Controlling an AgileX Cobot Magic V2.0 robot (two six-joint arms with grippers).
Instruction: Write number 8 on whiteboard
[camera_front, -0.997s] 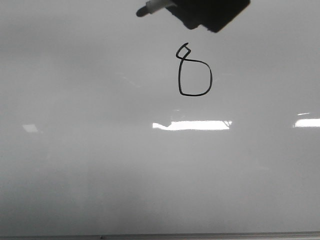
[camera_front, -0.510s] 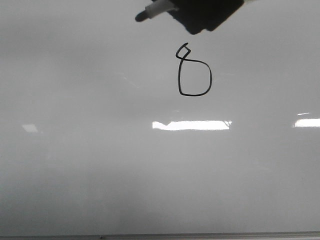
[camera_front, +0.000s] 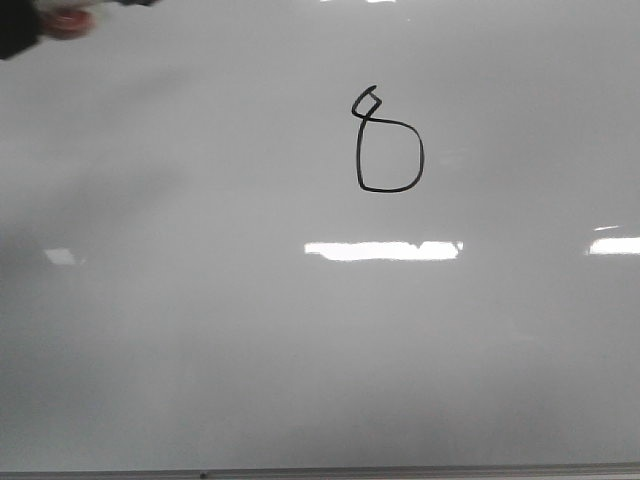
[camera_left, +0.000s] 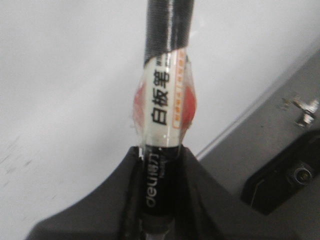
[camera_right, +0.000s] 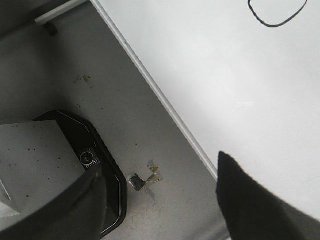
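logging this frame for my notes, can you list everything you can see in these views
whiteboard: one, glossy grey-white with bright glare patches, fills the front view, thin dark frame along its near edge
number 8: one, thin black line, upper middle of the board, small loop over a larger one
marker: one, black barrel with a white and orange label, held over the board
grey surface: one, beside the board's edge, scuffed
black base part: one, on the grey surface, right wrist view
left end effector: one, black, shut on the marker
right end effector: one, black, open, holding nothing
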